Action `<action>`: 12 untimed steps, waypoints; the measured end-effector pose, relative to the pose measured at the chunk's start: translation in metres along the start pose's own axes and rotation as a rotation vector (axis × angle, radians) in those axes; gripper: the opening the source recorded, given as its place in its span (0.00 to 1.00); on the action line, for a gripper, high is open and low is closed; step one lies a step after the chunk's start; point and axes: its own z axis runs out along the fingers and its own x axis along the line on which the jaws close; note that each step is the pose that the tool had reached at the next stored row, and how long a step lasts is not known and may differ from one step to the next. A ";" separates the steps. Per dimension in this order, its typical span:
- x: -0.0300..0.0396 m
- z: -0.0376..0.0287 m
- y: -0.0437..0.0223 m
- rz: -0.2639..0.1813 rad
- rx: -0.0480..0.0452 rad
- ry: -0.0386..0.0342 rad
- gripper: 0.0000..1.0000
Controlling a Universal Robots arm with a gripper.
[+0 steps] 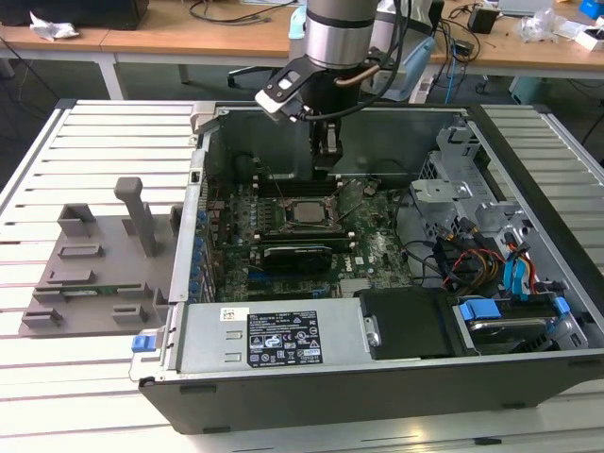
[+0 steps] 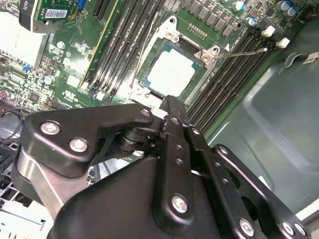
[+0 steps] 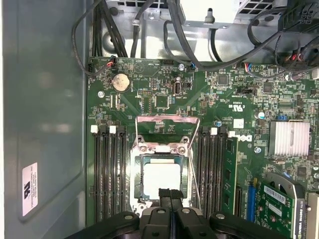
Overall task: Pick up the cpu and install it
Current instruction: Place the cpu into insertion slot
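Black gripper linkage occupies the foreground in both wrist views. The two fingers are pressed together with no gap between them and carry nothing. In the first wrist view the fingertips overlap the edge of the cpu; contact between tips and chip cannot be confirmed.

The cpu lies flat inside the socket frame, silvery top facing up, near the middle of the motherboard. The metal load plate is swung open and stands off the socket on the side away from the gripper. A thin wire lever projects from one corner of the socket.

Memory slots run in parallel rows along both flanks of the socket. A round coin cell sits near one corner of the motherboard, and a finned heat sink sits toward the opposite edge.

In the exterior view the arm reaches down into the open computer case, with the gripper above the far edge of the motherboard and the cpu just in front of it. The case lies on a slatted table. A grey fixture rests on the table beside the case, toward the exterior view's left edge.
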 end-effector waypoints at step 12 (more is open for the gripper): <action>-0.0007 -0.0119 -0.0003 0.000 0.0000 0.0000 0.11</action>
